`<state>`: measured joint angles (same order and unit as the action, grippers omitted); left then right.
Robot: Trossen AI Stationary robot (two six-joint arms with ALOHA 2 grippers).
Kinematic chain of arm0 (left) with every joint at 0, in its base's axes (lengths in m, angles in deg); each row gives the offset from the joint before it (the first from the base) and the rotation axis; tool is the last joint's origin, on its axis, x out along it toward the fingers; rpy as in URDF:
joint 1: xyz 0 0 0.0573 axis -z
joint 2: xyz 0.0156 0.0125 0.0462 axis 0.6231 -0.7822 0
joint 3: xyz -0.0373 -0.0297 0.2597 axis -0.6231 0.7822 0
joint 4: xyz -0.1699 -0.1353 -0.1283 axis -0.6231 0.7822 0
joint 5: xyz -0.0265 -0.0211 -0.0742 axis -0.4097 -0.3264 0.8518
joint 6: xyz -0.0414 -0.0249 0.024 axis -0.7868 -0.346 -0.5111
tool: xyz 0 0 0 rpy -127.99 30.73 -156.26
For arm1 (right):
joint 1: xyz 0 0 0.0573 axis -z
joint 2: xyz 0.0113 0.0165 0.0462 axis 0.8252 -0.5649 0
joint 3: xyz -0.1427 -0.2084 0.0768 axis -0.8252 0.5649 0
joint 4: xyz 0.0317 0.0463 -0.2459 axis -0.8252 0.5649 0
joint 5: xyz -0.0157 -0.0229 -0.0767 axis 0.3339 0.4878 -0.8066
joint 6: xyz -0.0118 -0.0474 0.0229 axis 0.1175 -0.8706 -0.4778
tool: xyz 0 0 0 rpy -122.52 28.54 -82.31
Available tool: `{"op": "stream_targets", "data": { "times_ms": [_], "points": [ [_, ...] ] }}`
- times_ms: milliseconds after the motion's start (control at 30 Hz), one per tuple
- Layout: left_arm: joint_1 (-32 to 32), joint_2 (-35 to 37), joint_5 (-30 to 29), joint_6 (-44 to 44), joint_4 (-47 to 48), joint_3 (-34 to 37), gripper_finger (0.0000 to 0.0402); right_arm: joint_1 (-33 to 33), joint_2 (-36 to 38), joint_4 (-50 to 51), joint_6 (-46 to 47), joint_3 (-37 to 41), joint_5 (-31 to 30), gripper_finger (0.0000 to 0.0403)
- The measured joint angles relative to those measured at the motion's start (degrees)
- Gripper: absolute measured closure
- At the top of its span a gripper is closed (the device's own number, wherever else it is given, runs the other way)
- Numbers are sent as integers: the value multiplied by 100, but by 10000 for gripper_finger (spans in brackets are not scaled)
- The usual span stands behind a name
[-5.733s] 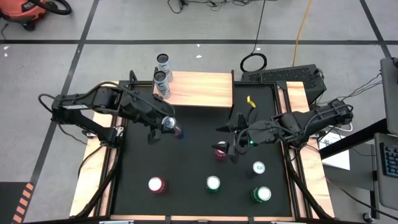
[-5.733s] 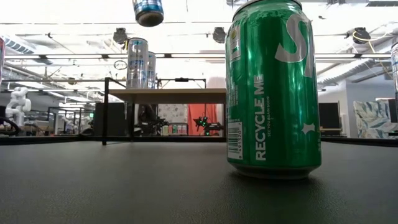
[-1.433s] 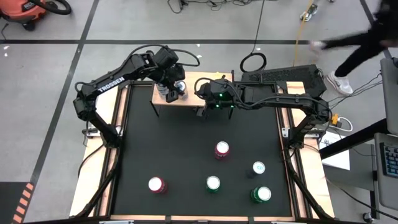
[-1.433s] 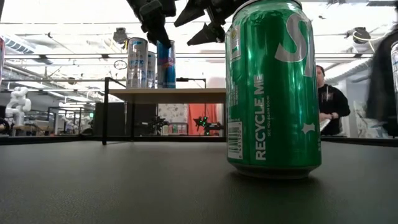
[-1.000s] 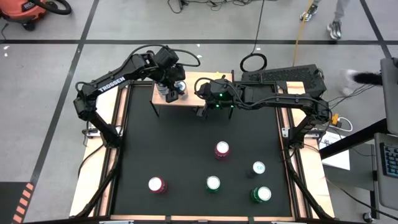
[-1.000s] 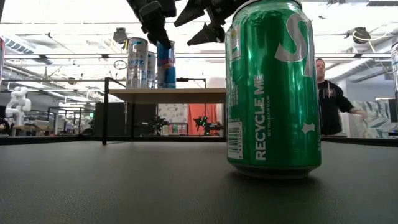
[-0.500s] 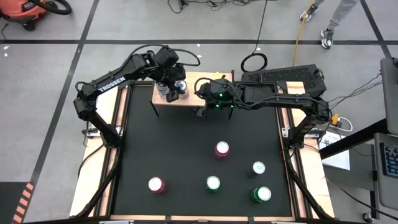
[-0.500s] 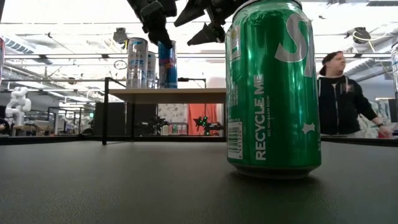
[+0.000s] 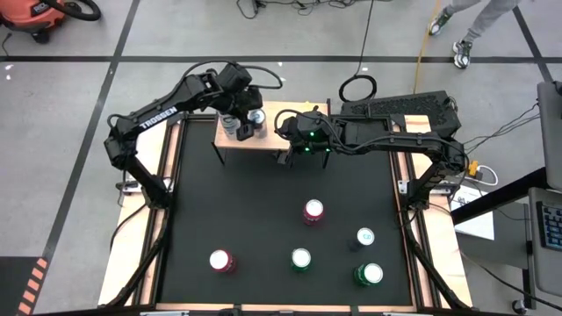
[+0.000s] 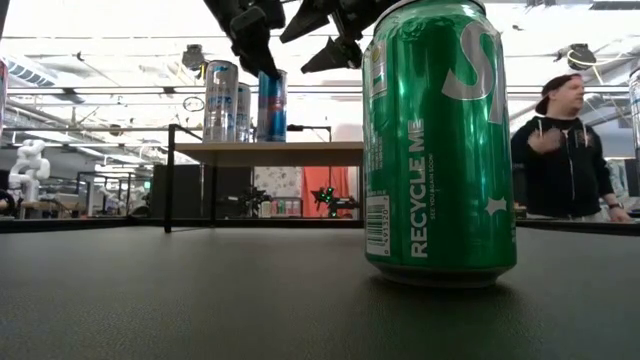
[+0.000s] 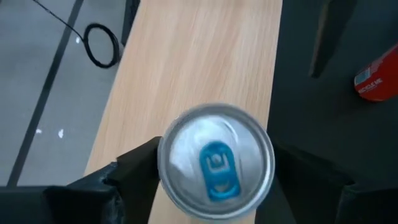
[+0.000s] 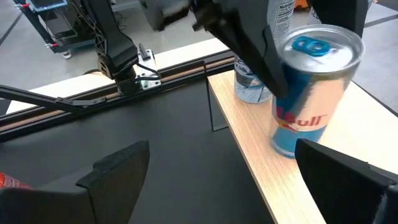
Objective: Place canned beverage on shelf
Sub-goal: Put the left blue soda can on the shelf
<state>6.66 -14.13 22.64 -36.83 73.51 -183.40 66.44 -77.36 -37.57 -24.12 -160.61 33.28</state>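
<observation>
Since a second ago my left gripper (image 11: 214, 186) has parted around the blue can (image 11: 216, 160); three cans top the shelf (image 9: 285, 132); right gripper (image 12: 249, 180) gapes alongside.

Shelf (image 9: 283, 132): stands at the far edge of the mat (image 9: 263, 219). On its left end: three cans in a cluster, the nearest can (image 9: 255, 118) upright, with two more cans (image 9: 230, 125) just beside it on the left. Left gripper (image 9: 248, 125): over the nearest can. Right gripper (image 9: 288, 133): over the shelf, right of that can. Near half of mat: five cans standing apart, one (image 9: 313, 211) mid-mat, four nearer the front edge.
</observation>
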Motion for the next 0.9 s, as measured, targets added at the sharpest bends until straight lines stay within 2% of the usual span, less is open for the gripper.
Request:
{"op": "stream_targets", "data": {
  "times_ms": [367, 500, 900],
  "points": [
    [2, -121, -7, 1, -187, 4, 92, 25, 0, 2, -31, 0, 0, 23],
    [2, -97, -172, 2, -330, 4, 91, 110, 0, 1, -29, 0, 0, 23],
    [2, 368, -229, -160, -443, 4, 91, 456, 0, -478, -36, 0, 159, 23]
  ]
}}
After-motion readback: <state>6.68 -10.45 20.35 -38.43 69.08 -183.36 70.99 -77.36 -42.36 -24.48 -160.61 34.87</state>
